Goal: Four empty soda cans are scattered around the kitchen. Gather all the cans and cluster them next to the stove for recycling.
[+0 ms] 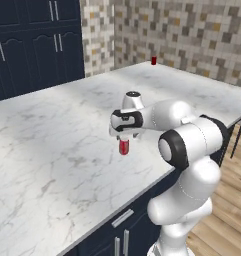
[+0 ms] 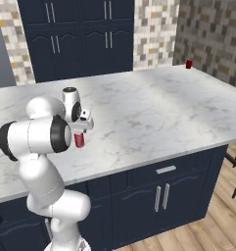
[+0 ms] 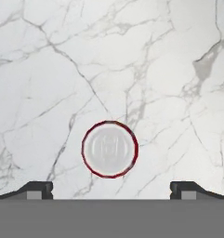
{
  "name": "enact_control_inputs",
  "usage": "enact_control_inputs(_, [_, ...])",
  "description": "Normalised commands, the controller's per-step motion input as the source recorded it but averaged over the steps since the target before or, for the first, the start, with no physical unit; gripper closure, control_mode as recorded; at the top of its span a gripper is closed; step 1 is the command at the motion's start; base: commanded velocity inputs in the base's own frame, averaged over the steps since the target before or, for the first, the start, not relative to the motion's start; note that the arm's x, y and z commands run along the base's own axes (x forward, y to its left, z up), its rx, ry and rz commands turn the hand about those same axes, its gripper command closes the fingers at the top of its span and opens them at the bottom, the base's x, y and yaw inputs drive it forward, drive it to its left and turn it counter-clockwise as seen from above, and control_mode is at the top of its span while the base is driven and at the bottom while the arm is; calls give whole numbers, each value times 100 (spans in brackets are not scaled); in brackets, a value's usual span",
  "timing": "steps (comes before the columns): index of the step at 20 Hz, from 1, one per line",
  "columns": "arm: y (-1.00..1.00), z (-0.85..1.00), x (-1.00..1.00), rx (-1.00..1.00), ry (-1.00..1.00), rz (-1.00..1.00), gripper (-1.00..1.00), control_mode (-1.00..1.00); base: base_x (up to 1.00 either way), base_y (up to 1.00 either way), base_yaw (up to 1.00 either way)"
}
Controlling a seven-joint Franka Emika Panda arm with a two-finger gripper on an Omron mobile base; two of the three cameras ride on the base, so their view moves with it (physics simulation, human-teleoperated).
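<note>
The task looks near its beginning. The hand [image 3: 111, 189] hangs with jaws wide apart and empty, straight above a red can [image 3: 109, 149] that stands upright on the marble table [image 1: 52, 150]. No can is gathered yet. A second red can [image 1: 154, 60] stands well apart at the far corner. The other two cans and the stove are out of view.

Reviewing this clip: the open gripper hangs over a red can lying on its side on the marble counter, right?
Not quite: the red can stands upright, its round silvery top facing the camera in the hand view. The rest holds: the gripper is open above it, on the marble counter.
</note>
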Motion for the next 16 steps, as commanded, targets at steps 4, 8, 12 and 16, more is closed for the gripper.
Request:
enact_control_inputs(4, [2, -19, 13, 0, 5, 0, -100, -100, 0, 0, 0])
enact_control_inputs(8, [0, -16, 22, 0, 2, 0, -100, -100, 0, 0, 0])
enact_control_inputs(12, [1, -17, 28, 0, 7, 0, -100, -100, 0, 0, 0])
enact_control_inputs(16, [3, -13, 10, 0, 8, 0, -100, -100, 0, 0, 0])
